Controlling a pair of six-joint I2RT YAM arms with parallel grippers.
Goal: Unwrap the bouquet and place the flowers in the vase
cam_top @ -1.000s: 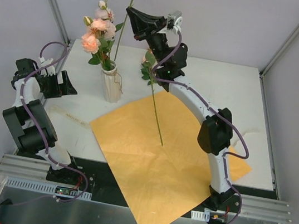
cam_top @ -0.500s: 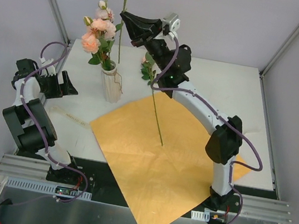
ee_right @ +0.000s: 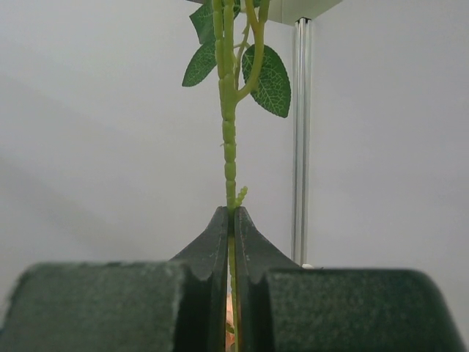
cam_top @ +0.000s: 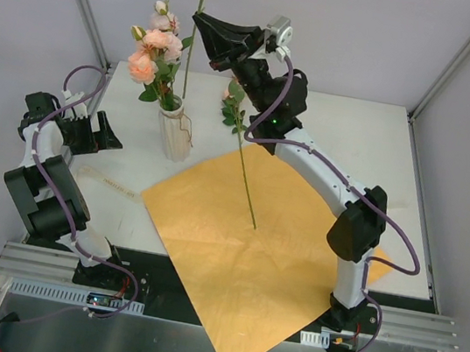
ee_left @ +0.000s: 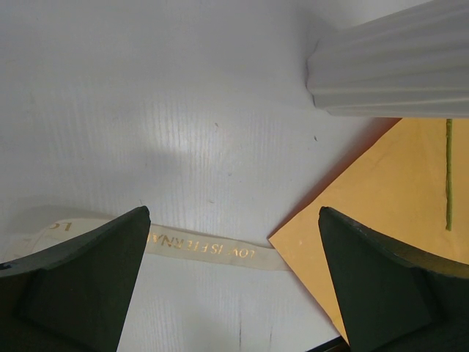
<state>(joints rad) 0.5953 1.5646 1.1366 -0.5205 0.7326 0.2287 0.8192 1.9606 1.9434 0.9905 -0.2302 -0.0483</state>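
- While the right gripper (cam_top: 206, 28) is clamped shut on a long rose stem (cam_top: 191, 54), held upright high over the table (cam_top: 356, 132) with its lower end just above the vase (cam_top: 174, 136), the tip could miss the narrow rim and slide down outside it, because the mouth is crowded.
- Pushing the stem down could snag the leaves of the roses (cam_top: 152, 49) standing in the vase, or tip this slim vase over.
- Nothing steadies the vase: the left gripper (cam_top: 100, 134) sits apart on its left, jaws wide open and holding nothing.
- Pinched only at one thin point, the stem could swivel between the pads and come in tilted.
- A low sweep of the right arm could brush the loose rose (cam_top: 247, 182) lying on the orange paper sheet (cam_top: 231, 264).
- Counts: one vase; one unfolded paper sheet; one cream ribbon (cam_top: 108, 182) lying flat beside the paper; one stem held; one stem on the paper.
- In the vase I count about three open blooms plus a few buds; how many stems they share I cannot tell.
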